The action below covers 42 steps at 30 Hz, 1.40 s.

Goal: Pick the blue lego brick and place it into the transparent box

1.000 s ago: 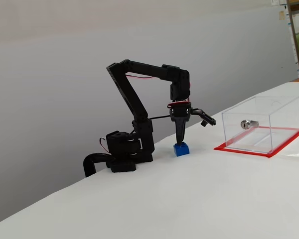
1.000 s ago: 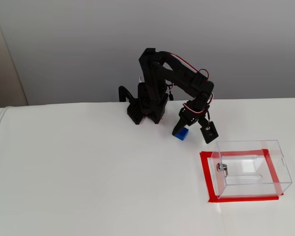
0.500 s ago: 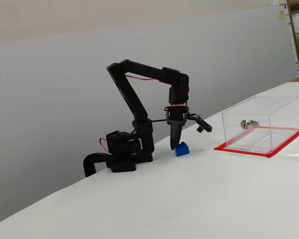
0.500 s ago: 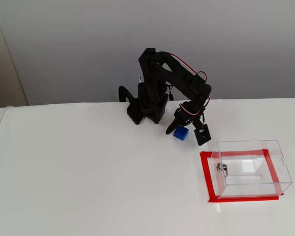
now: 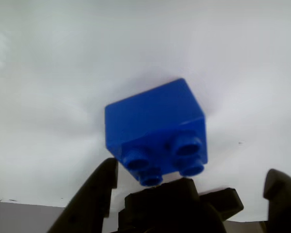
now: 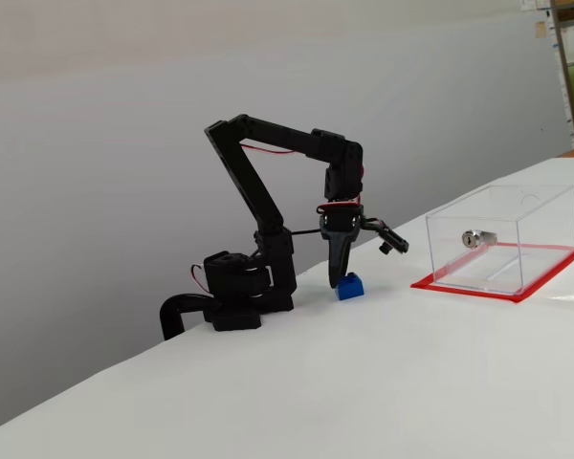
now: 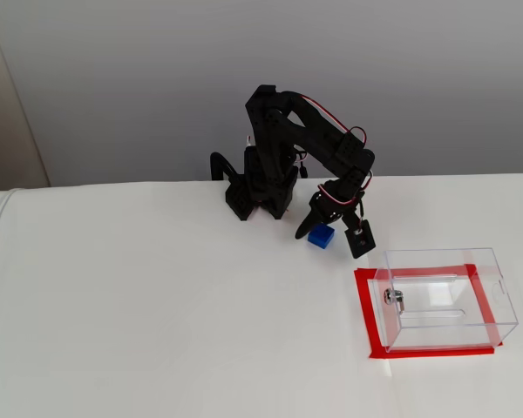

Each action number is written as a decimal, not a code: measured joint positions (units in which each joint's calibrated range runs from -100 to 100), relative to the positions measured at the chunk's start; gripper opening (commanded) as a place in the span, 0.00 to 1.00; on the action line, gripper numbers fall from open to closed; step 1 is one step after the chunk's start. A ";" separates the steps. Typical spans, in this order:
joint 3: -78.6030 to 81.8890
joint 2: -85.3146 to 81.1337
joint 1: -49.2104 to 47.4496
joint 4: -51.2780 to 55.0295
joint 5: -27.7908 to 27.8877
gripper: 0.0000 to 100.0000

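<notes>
The blue lego brick (image 5: 155, 128) fills the middle of the wrist view, lying on the white table with its studs turned toward the camera. In both fixed views the brick (image 6: 350, 285) (image 7: 321, 236) rests on the table in front of the arm's base. My gripper (image 6: 364, 263) (image 7: 330, 240) (image 5: 191, 174) is open and straddles it, one black finger down at the brick's left side and the other spread out to the right. The transparent box (image 6: 545, 222) (image 7: 444, 277) with its red rim stands to the right, apart from the gripper.
The arm's black base (image 6: 234, 292) (image 7: 260, 190) sits at the table's back edge by a grey wall. A small silver lock part (image 6: 476, 238) (image 7: 392, 298) is on the box's left wall. White tabletop (image 7: 157, 305) spreads to the left and front.
Over the last second the gripper shifted a little toward the base, so the brick now lies between its spread fingers instead of under one finger. The brick stayed on the table.
</notes>
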 measured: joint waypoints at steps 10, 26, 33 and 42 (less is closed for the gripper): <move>0.00 0.08 0.00 -3.86 0.00 0.33; -0.97 5.84 0.00 -5.23 1.27 0.33; -1.24 8.03 -1.50 -7.11 1.27 0.32; -1.32 8.20 -1.50 -7.97 1.07 0.13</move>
